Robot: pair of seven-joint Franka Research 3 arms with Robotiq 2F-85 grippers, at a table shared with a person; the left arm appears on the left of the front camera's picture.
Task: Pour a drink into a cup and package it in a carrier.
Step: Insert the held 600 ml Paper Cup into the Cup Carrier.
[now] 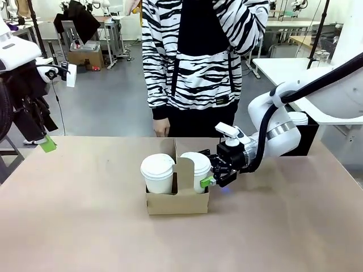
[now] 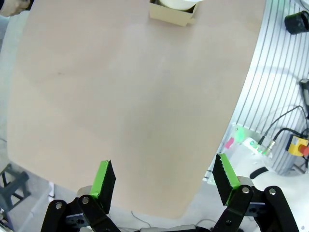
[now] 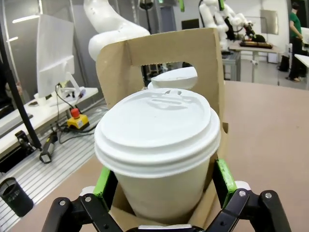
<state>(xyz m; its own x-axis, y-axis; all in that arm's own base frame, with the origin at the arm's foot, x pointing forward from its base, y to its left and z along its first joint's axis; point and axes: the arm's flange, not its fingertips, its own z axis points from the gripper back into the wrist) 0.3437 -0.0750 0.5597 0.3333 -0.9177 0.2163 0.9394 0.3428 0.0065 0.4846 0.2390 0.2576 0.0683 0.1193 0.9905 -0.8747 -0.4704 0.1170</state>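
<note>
The brown tabletop [image 1: 85,215] carries a small cardboard carrier [image 1: 177,201] near its middle, on the robot's side of a person in a striped black-and-white top [image 1: 198,51] who stands at the far edge. The carrier is a low brown box with an upright central handle that has a cut-out slot. Two tall white paper cups with white plastic lids sit in it, one on each side of the handle: the left cup [image 1: 157,173] and the right cup [image 1: 196,169].

The right tool [image 1: 212,177] is at the carrier's right side, level with the right cup. In the right wrist view its green pads [image 3: 225,176] flank that cup [image 3: 159,150] on both sides, the jaws spread wide, with slim gaps showing at the cup wall, so nothing is clamped.

The left tool [image 1: 46,143] hangs at the tabletop's left edge, well apart from the carrier, its jaws wide and empty [image 2: 164,181].
</note>
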